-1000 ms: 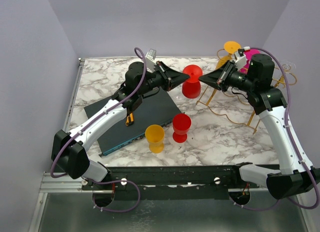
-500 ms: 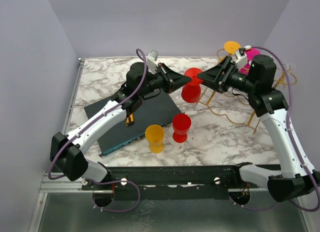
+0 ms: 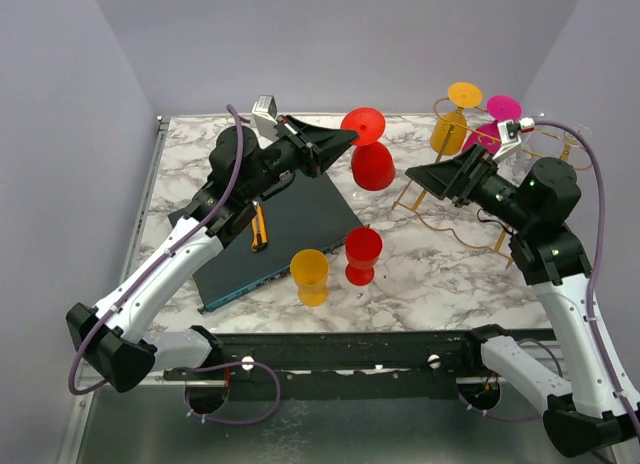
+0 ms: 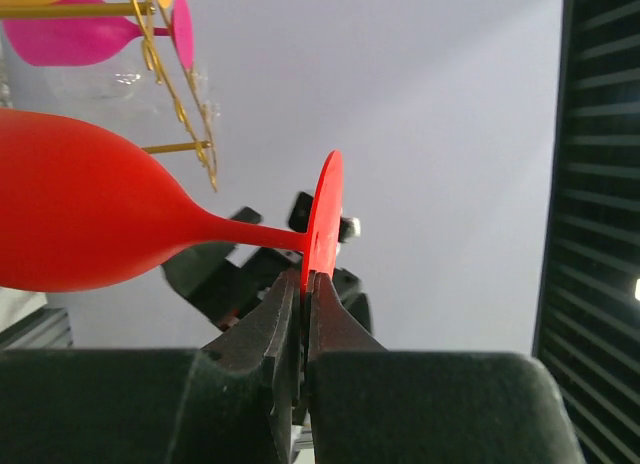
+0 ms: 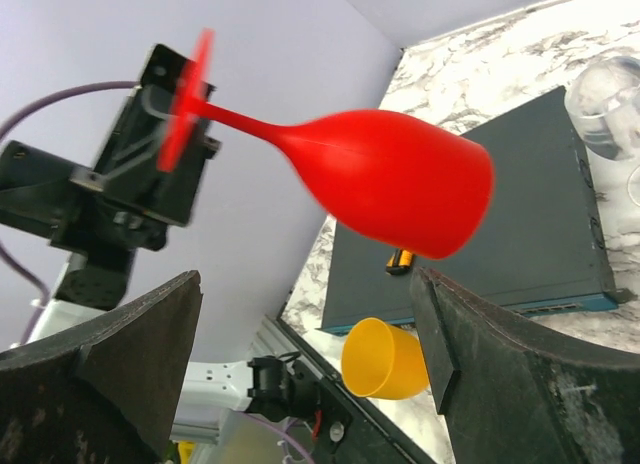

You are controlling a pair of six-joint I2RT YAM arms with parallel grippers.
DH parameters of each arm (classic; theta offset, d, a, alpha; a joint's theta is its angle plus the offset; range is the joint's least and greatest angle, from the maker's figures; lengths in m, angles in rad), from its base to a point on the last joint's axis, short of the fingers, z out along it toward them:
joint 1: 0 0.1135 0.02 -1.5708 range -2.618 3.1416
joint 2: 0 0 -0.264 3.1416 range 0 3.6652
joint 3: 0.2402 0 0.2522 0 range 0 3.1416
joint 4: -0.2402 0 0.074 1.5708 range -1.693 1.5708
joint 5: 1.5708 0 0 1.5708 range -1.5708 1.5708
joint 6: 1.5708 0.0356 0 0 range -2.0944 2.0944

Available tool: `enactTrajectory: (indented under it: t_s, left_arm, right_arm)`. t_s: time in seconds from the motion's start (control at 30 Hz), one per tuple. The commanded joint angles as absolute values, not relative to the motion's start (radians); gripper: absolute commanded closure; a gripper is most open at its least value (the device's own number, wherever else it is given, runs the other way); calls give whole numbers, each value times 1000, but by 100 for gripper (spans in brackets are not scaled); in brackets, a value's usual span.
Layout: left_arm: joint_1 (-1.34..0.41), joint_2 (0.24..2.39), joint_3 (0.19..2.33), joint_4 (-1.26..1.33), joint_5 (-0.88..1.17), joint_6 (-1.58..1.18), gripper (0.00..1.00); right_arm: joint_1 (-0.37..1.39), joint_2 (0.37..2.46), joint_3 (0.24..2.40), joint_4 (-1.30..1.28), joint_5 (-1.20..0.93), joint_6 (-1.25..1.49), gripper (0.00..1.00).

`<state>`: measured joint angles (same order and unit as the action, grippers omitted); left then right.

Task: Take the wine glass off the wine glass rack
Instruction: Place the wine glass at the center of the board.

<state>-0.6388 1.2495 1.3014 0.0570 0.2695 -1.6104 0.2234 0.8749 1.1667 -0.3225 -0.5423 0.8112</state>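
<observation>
The red wine glass (image 3: 372, 164) hangs in the air upside down, left of the gold wire wine glass rack (image 3: 410, 194). My left gripper (image 3: 348, 136) is shut on the rim of its round foot (image 4: 322, 214), and the bowl (image 4: 90, 224) points down. In the left wrist view the gripper (image 4: 305, 280) pinches the foot edge tightly. My right gripper (image 3: 438, 179) stands open and apart from the glass, just in front of the rack. From the right wrist the glass (image 5: 390, 179) floats above the wide-open gripper (image 5: 308, 279).
A yellow glass (image 3: 450, 134) and a pink glass (image 3: 486, 134) hang on the rack. A yellow cup (image 3: 310, 274) and a red cup (image 3: 362, 254) stand on the marble table (image 3: 440, 284). A dark flat box (image 3: 290, 219) with an orange tool (image 3: 259, 227) lies at the left.
My right gripper opened, let go of the red glass and drew back to the right. My left gripper lifted the glass up and away from the rack.
</observation>
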Motion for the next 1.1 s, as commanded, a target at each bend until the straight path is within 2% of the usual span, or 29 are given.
enactTrajectory:
  t_s: [0.0, 0.17, 0.37, 0.67, 1.07]
  left_arm:
    - [-637, 1190, 1331, 67, 218, -1750, 100]
    - [-636, 1144, 1337, 78, 203, -1795, 100]
    - [-636, 1102, 1333, 117, 181, -1857, 100]
    - [-636, 1099, 1346, 203, 179, -1925, 100]
    - [-638, 1106, 1298, 327, 204, -2000, 100]
  right_arm:
    - [228, 858, 1074, -136, -575, 809, 8]
    - [229, 868, 1037, -40, -600, 823, 6]
    - [228, 893, 967, 235, -707, 928, 4]
    - [230, 967, 970, 505, -785, 1062, 2]
    - [283, 1075, 995, 818, -833, 1221, 11]
